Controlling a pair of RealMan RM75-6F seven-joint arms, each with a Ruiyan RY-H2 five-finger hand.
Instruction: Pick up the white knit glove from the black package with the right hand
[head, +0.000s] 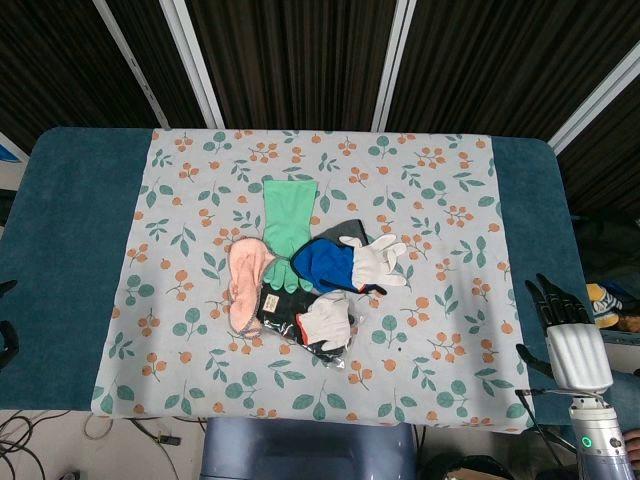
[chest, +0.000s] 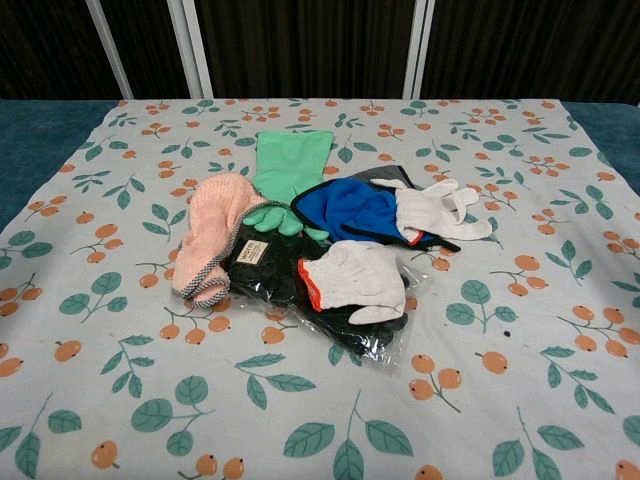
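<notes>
A white knit glove (head: 328, 322) (chest: 355, 280) with a red-trimmed cuff lies on a black package (head: 283, 311) (chest: 268, 272) wrapped in clear plastic, near the middle of the table. My right hand (head: 568, 338) hovers at the table's right edge, well to the right of the glove, fingers spread and holding nothing; the chest view does not show it. Only a dark sliver of my left hand (head: 5, 345) shows at the left edge of the head view, too little to tell how its fingers stand.
A second white glove (head: 378, 259) (chest: 438, 212) lies on a blue one (head: 325, 264) (chest: 352, 210) just behind the package. A green rubber glove (head: 288, 222) (chest: 287, 165) and a pink knit glove (head: 245, 272) (chest: 212, 225) lie to the left. A floral cloth (head: 440, 190) covers the teal table (head: 70, 230).
</notes>
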